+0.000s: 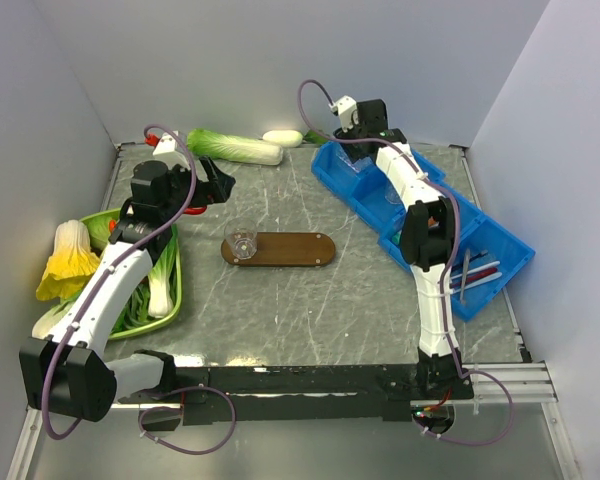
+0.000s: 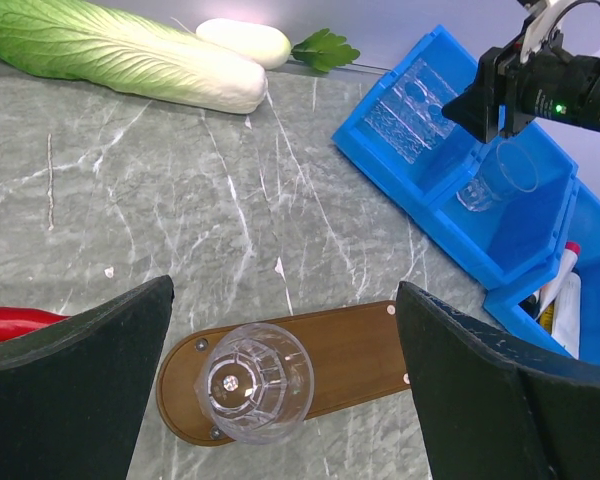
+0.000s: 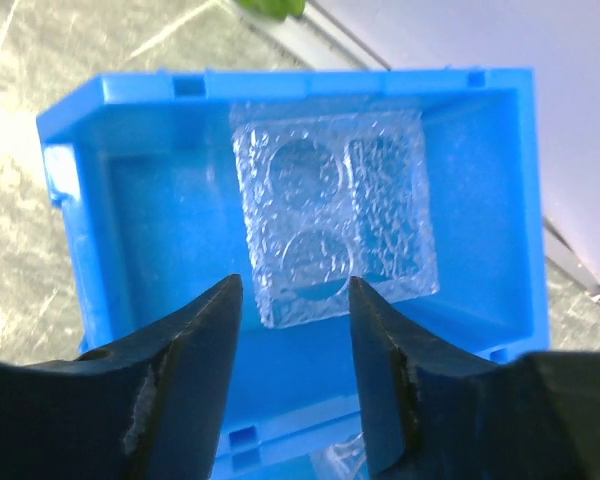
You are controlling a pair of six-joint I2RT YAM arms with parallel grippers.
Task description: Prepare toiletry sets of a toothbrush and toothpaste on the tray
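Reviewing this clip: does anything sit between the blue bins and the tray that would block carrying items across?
Nothing visible does. The tabletop between the blue bins and the tray is bare. A clear cup stands on the tray's left end, and its right end is free.

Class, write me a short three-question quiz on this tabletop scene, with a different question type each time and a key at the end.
1. True or false: the left tool is shut on the clear cup.
2. In the top view, where on the tray does the clear cup stand? A) left end B) middle C) right end
3. Short answer: what container lies directly below the right tool?

Key: 1 false, its jaws stand wide apart above the cup; 2 A; 3 the blue bin, at its far compartment.
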